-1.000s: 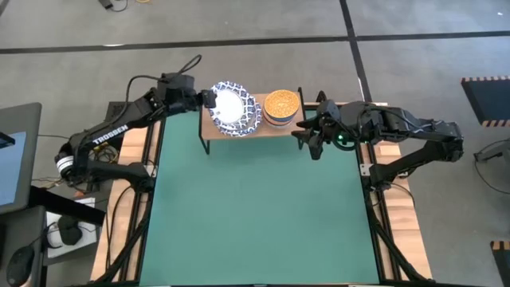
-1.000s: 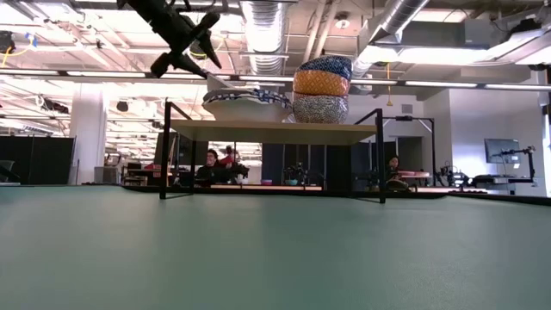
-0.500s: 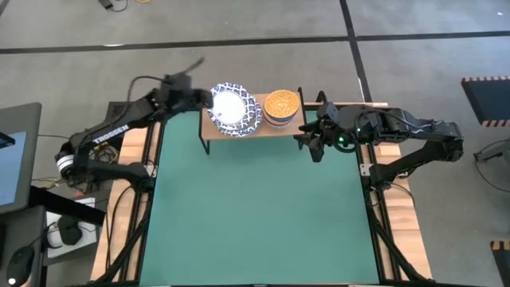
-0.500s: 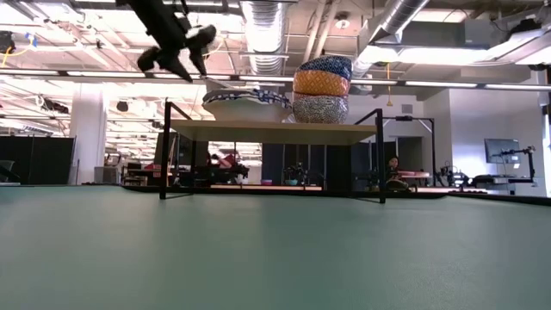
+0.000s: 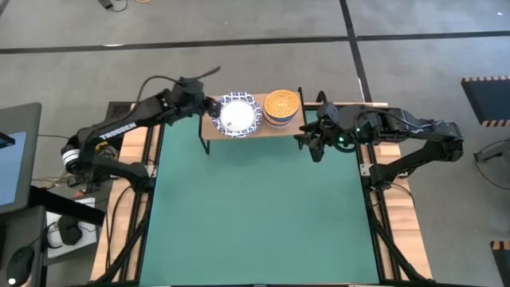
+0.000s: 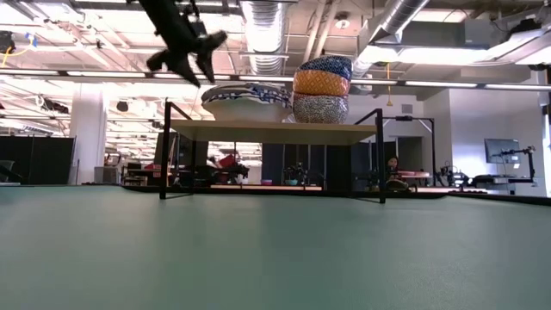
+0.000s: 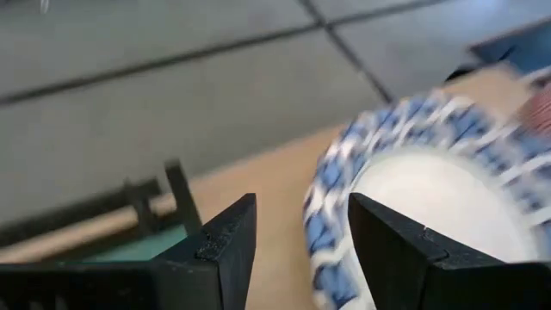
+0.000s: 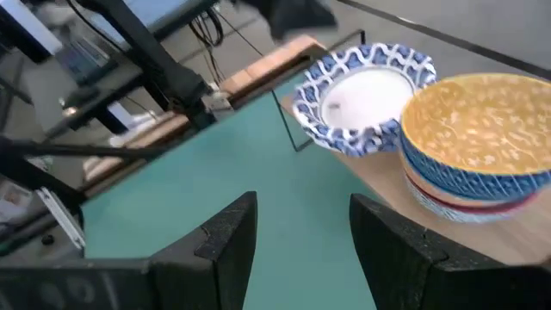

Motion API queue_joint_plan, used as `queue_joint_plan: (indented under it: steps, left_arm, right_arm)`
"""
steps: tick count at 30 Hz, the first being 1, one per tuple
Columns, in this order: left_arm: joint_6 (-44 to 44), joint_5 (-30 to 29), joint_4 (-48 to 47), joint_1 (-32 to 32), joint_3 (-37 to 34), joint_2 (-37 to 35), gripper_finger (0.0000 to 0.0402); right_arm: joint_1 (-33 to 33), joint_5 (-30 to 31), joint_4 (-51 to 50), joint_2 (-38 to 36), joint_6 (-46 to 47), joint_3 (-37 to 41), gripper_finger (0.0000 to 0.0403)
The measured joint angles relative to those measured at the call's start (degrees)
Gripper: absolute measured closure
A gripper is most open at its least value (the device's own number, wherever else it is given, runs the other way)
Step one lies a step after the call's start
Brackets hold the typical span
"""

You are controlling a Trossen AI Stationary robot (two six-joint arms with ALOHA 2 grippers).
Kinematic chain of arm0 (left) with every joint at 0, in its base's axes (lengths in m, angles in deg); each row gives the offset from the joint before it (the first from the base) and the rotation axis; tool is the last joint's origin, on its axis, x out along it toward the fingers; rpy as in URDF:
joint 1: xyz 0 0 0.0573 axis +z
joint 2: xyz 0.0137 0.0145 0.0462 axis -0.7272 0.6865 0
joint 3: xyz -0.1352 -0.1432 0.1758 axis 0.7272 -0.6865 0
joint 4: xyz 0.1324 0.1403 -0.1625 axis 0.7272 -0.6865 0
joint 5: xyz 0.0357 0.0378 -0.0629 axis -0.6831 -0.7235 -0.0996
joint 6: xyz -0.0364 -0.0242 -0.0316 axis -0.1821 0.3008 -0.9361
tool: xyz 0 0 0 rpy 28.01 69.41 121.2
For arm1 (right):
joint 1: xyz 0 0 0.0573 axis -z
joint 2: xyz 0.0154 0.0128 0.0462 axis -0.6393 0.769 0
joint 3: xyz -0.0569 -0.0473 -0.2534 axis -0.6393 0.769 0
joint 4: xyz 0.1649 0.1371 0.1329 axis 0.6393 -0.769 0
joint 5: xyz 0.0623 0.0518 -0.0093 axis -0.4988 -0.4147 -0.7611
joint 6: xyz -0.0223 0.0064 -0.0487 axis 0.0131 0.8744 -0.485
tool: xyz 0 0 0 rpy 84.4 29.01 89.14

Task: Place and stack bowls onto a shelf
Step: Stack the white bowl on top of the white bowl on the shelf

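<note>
The shelf stands at the table's far edge. On it sit a nested stack of white bowls with blue rims and, to its right, a stack of smaller bowls with a yellow one on top. My left gripper hovers open at the white stack's left rim. In the left wrist view that rim shows in the gap between the fingers. In the low view the gripper stands above and left of the stack. My right gripper waits open at the shelf's right end with nothing between its fingers.
The green table top lies free in front of the shelf. The table has wooden side rails. A monitor stands off its left side. The low view shows people seated in the room far behind the shelf.
My left gripper has rolled about its own axis and shifted slightly toward the white bowls. The white stack's top bowl stood askew, jutting out to the left. It now sits nested and level in a compact stack.
</note>
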Motion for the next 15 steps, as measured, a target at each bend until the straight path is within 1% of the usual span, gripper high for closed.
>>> queue_joint_plan:
  steps: [4, 7, 9, 12, 15]
  left_arm:
    - [6.7, 0.4, 1.8, -2.2, 3.1, -2.3, 0.0233]
    - [12.1, 2.7, 4.6, -6.2, 2.9, -2.8, 0.0235]
    - [14.8, 3.5, 5.9, -9.6, 2.0, -2.5, 0.0241]
    - [18.6, 2.2, 6.8, -14.7, -0.1, -1.1, 0.0254]
    - [22.6, -2.0, 5.8, -19.0, -1.8, 0.6, 0.0269]
  right_arm:
    - [0.0, 2.7, -3.5, 0.5, 0.4, 1.0, 0.0191]
    - [0.0, 2.3, -3.6, 0.7, 1.2, 4.1, 0.0191]
    - [0.0, 0.6, -1.7, 0.7, 1.4, 6.9, 0.0191]
    - [0.1, -3.1, 1.1, 0.7, 3.1, 11.4, 0.0191]
    - [-0.1, -5.1, 5.4, 0.7, 4.7, 15.0, 0.0191]
